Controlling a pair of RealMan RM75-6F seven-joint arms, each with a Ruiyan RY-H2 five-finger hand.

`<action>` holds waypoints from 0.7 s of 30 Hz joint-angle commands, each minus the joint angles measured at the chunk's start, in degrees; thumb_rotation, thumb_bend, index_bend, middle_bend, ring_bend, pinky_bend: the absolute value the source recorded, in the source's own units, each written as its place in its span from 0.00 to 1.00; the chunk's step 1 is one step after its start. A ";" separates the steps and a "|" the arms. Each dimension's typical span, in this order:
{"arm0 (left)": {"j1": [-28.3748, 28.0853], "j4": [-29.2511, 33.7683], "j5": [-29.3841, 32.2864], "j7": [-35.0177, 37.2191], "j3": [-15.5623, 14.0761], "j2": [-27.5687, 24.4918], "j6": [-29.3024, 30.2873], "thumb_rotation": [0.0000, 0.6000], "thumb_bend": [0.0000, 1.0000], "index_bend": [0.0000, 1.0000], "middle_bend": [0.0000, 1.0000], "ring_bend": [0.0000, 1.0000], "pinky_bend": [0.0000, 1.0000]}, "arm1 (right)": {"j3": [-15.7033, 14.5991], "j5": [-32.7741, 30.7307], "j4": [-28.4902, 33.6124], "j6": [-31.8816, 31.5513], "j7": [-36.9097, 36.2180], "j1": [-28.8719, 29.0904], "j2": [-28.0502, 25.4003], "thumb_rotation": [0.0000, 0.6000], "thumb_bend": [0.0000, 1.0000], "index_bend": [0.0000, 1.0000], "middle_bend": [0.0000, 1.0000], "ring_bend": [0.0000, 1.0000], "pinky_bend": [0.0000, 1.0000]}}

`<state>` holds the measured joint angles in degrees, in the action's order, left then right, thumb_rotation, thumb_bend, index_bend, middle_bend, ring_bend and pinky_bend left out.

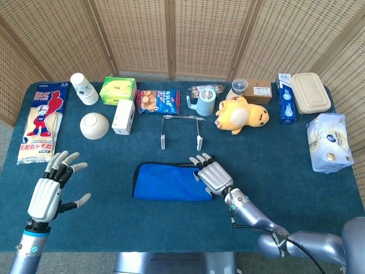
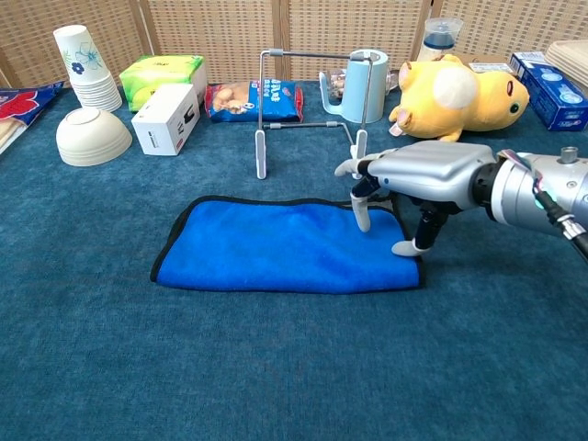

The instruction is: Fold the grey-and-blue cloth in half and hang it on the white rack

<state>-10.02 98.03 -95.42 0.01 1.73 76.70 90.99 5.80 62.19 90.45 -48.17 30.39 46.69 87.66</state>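
The blue cloth with dark edging (image 1: 165, 181) (image 2: 276, 246) lies flat and folded on the table's middle front. My right hand (image 1: 212, 176) (image 2: 418, 175) hovers over its right end, fingers bent down and touching the fabric, thumb by the right edge; the cloth is not lifted. The white wire rack (image 1: 182, 117) (image 2: 312, 53) stands upright just behind the cloth, bare. At the front left, well away from the cloth, my left hand (image 1: 48, 191) is held up with fingers spread and nothing in it; the chest view does not show it.
Behind the rack stand a light blue mug (image 1: 205, 103), a yellow plush toy (image 1: 239, 114) and a snack bag (image 1: 158, 101). A white box (image 1: 123, 116) and a bowl (image 1: 94, 125) sit to the left. A wrapped tissue pack (image 1: 326, 142) lies at the right.
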 commanded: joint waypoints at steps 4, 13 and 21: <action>0.20 -0.03 0.05 0.12 -0.02 -0.04 -0.04 1.00 0.26 0.26 0.14 0.00 0.00 | 0.18 0.67 -2.19 -1.69 1.26 0.59 1.29 1.00 0.28 0.43 0.04 0.00 0.00; 0.02 -0.48 -0.10 1.01 0.10 0.35 -0.55 1.00 0.26 0.26 0.14 0.00 0.00 | -0.65 0.21 2.94 -2.59 2.35 0.40 -0.02 1.00 0.28 0.42 0.04 0.00 0.00; 0.32 -0.67 -0.06 1.42 0.05 0.21 -0.38 1.00 0.26 0.26 0.13 0.00 0.00 | -1.86 -2.14 6.45 -2.06 4.67 1.10 0.04 1.00 0.28 0.41 0.04 0.00 0.00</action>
<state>-9.72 97.38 -95.49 1.42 1.79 76.93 90.60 4.21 60.38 96.56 -50.31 34.77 47.70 87.67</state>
